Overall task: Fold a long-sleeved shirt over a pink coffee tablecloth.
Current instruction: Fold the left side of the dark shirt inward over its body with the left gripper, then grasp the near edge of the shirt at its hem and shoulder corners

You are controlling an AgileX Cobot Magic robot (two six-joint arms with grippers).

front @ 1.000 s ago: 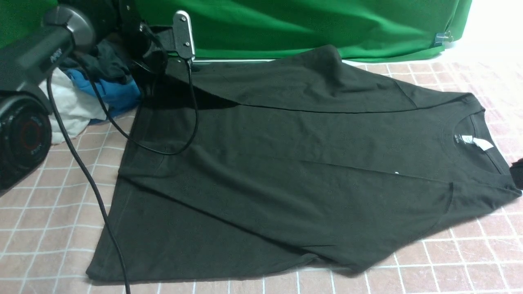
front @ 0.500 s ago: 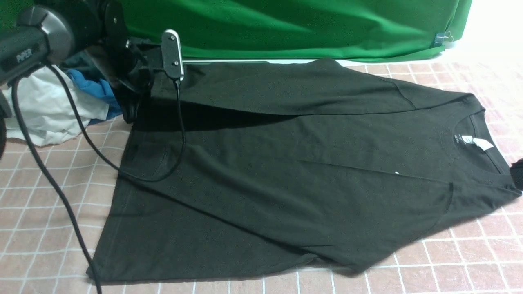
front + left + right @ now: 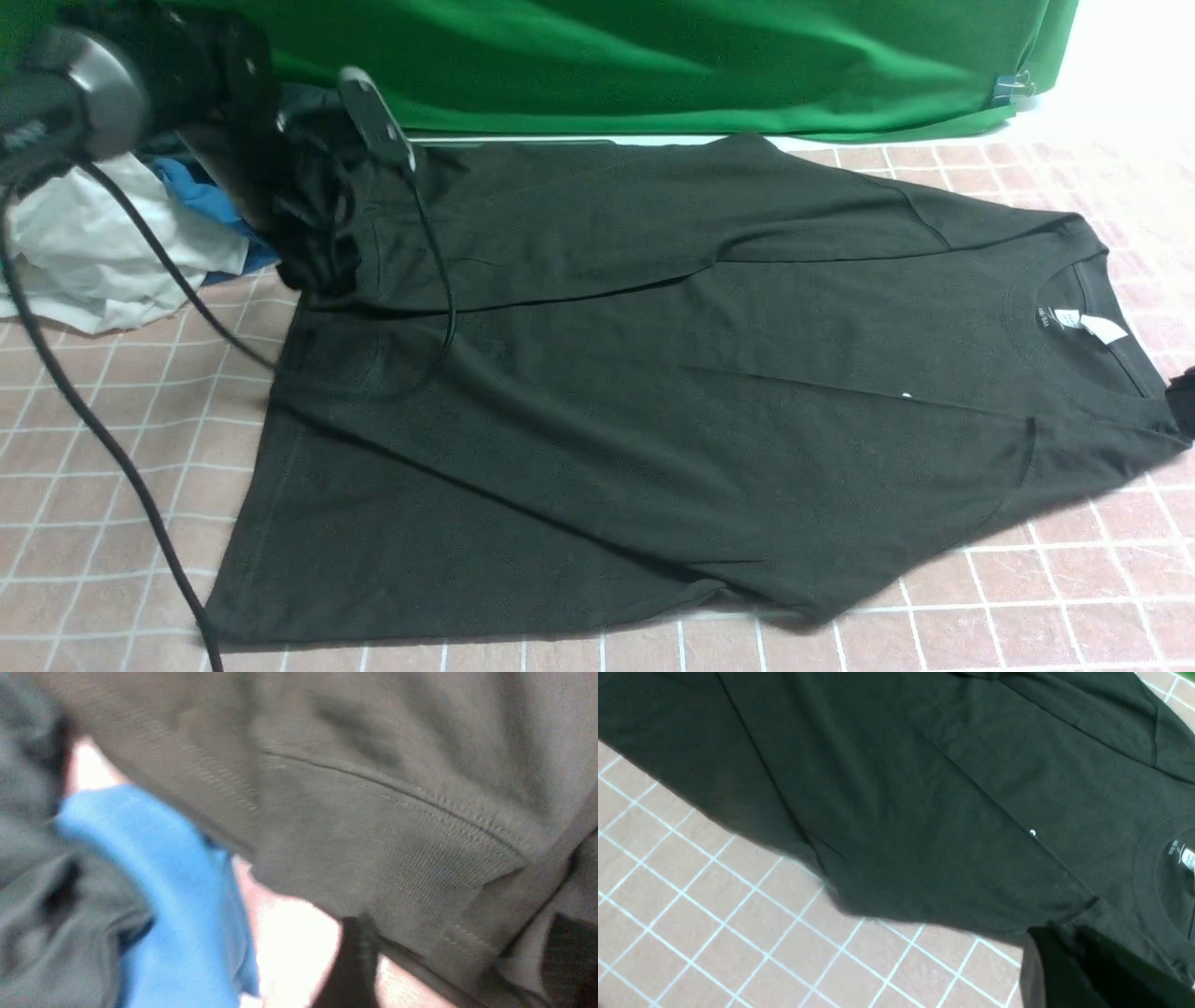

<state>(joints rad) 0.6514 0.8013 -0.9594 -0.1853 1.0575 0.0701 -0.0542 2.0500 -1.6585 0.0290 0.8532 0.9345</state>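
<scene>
bg 12 o'clk: green backdrop cloth point(image 3: 653, 65), creased, hangs across most of width | 2 o'clk: small clip point(image 3: 1013, 91) nr its rt hem; beyond it bright white area point(image 3: 1130, 65), washed out | 11 o'clk: thin white strip point(image 3: 523, 141) under hem | 10 o'clk: heap of clothes, white point(image 3: 93, 252) + blue point(image 3: 210, 201) | light: even, soft shadows

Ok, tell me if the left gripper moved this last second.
Yes: the left gripper shifted left, toward the garment heap, and lower against the green backdrop.
</scene>
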